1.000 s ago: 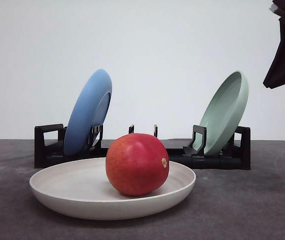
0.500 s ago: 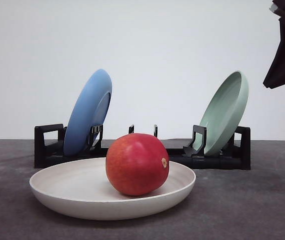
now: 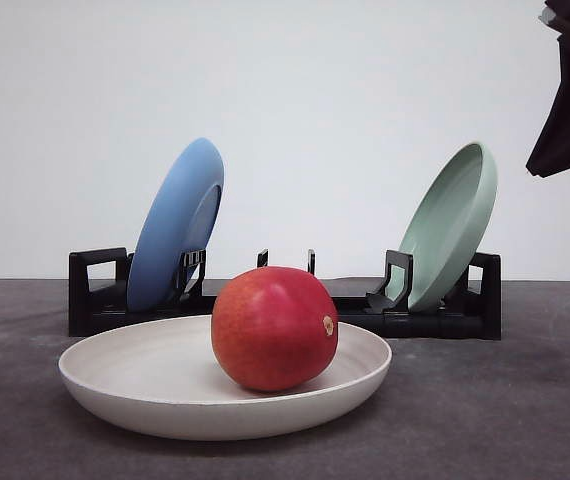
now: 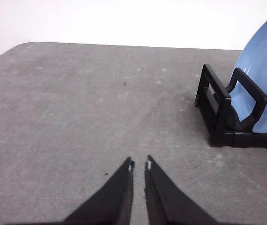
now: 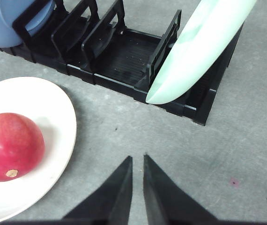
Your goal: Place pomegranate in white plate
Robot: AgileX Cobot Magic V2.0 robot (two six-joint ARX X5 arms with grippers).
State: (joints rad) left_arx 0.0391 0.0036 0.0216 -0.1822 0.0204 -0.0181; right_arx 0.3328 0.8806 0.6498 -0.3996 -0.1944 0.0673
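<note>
**Fruit on the plate, both hands free**

With the smooth red, roundish pomegranate (image 3: 274,328) resting inside the wide, shallow cream-white plate (image 3: 135,385) at lower centre of the front view, the placing looks done. Both the left hand (image 4: 139,164) and the right hand (image 5: 137,158) have fingers nearly together, holding nothing, over the grey worktop (image 3: 495,410). By my judgement, nothing is left.

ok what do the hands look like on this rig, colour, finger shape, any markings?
Both are matte black. The left hand has two long fingers tapering to thin points, plain black to the tips. The right hand has the same wedge shape, plain black. No cables or labels visible.
</note>
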